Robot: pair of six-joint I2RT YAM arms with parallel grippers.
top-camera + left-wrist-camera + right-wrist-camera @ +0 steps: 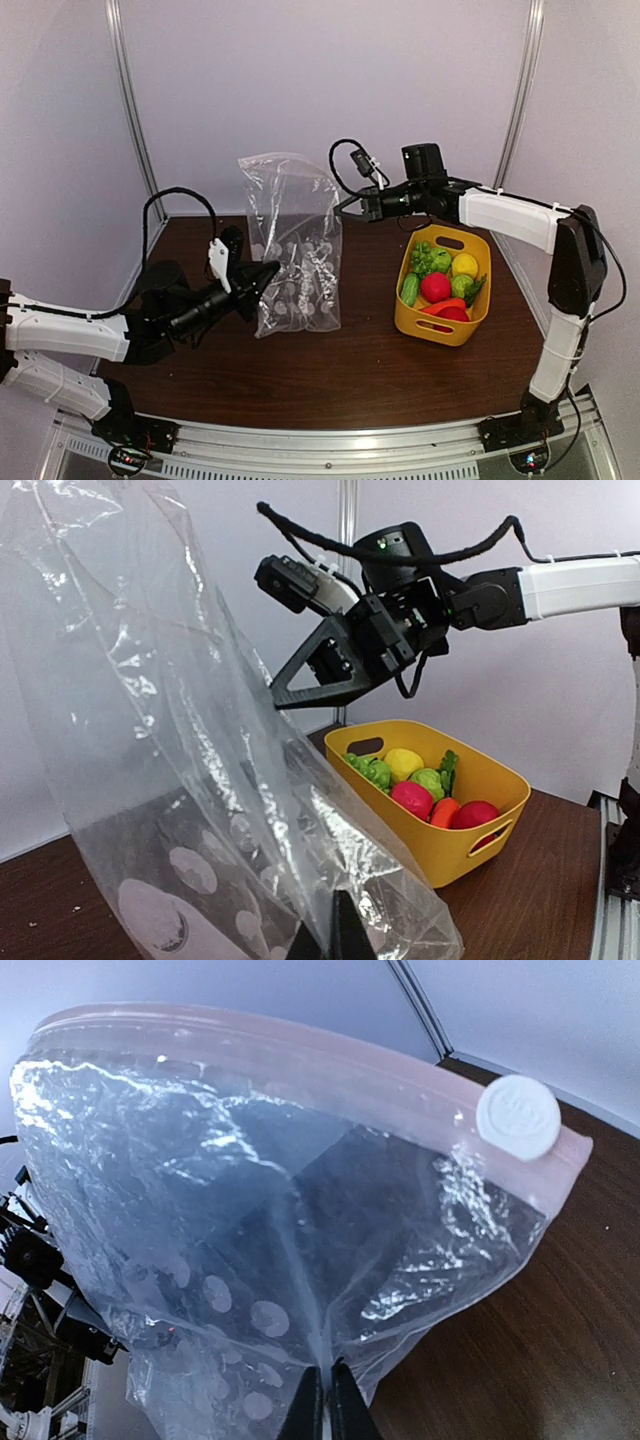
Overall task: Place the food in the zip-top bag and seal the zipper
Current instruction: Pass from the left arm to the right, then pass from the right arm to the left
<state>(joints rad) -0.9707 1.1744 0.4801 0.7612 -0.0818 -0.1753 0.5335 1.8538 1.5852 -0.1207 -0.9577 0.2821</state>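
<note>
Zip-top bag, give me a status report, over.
Left fingers, right fingers both shut on zip-top bag. Bag upright, empty. Food in yellow basket. Nothing blocking.

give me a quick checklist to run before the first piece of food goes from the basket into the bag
1. Left gripper grip on the zip-top bag: ok, shut on its lower part.
2. Right gripper grip: ok, fingers look closed on the film below the zipper.
3. Bag upright: ok, it stands between the two grippers.
4. Bag mouth open: not ok, the zipper strip lies flat and looks pressed together.
5. Food ready: ok, all in the yellow basket, none in the bag.
6. A gripper free to pick: not ok, both are on the bag.
</note>
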